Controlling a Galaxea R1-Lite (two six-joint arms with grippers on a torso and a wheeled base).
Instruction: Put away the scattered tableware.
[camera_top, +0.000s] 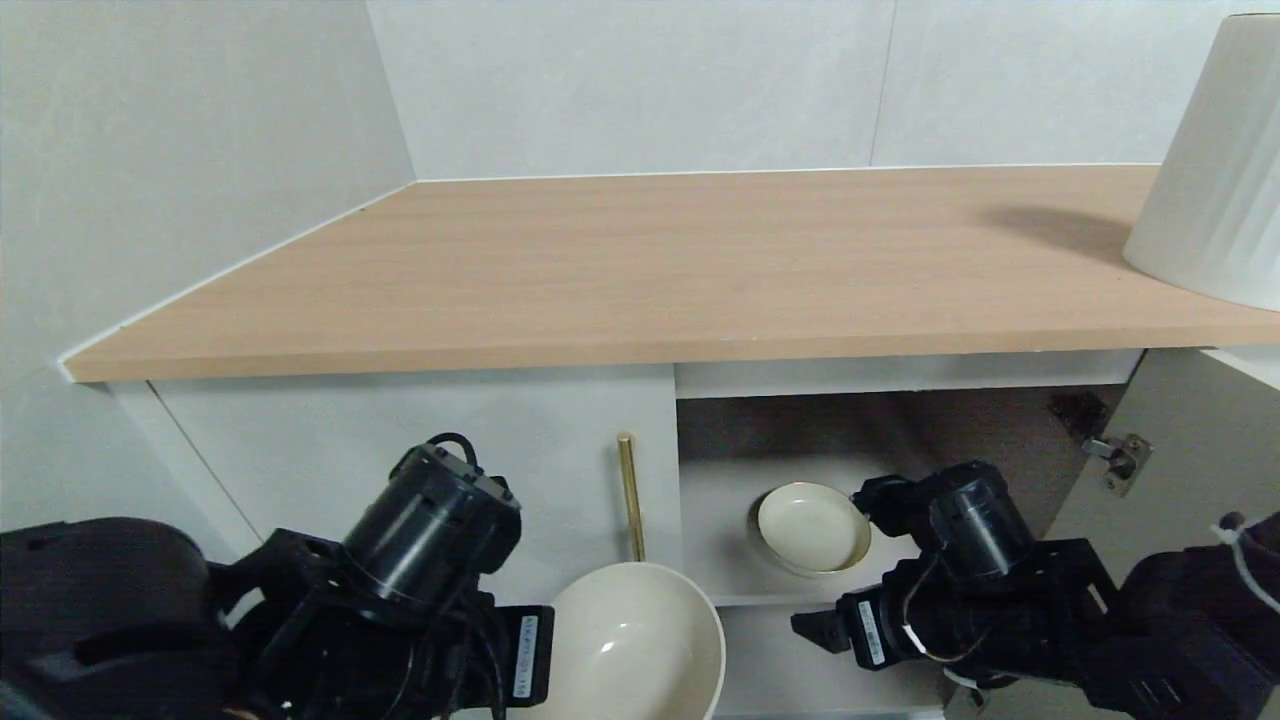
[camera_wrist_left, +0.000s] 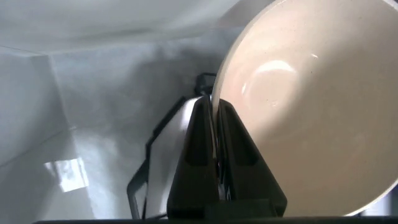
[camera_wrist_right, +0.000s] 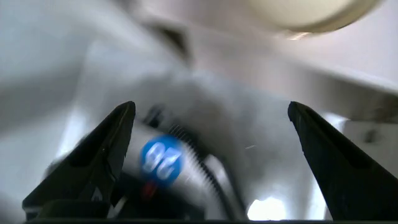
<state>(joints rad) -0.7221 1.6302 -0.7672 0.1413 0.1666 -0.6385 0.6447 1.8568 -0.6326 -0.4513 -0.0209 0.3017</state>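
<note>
A large cream bowl (camera_top: 640, 640) hangs tilted in front of the cabinet, before the closed left door. My left gripper (camera_top: 535, 650) is shut on its rim; the left wrist view shows the fingers (camera_wrist_left: 202, 134) pinching the bowl's edge (camera_wrist_left: 298, 106). A small cream bowl with a gold rim (camera_top: 812, 527) sits on the shelf inside the open right compartment. My right gripper (camera_top: 815, 625) is just below and in front of that shelf, open and holding nothing. In the right wrist view its fingers (camera_wrist_right: 115, 155) are spread wide, with the small bowl (camera_wrist_right: 305, 12) beyond them.
A wooden countertop (camera_top: 650, 270) runs above the cabinet, with a tall white ribbed container (camera_top: 1215, 170) at its right end. The left door carries a vertical gold handle (camera_top: 630, 495). The right door (camera_top: 1180, 470) is swung open beside my right arm.
</note>
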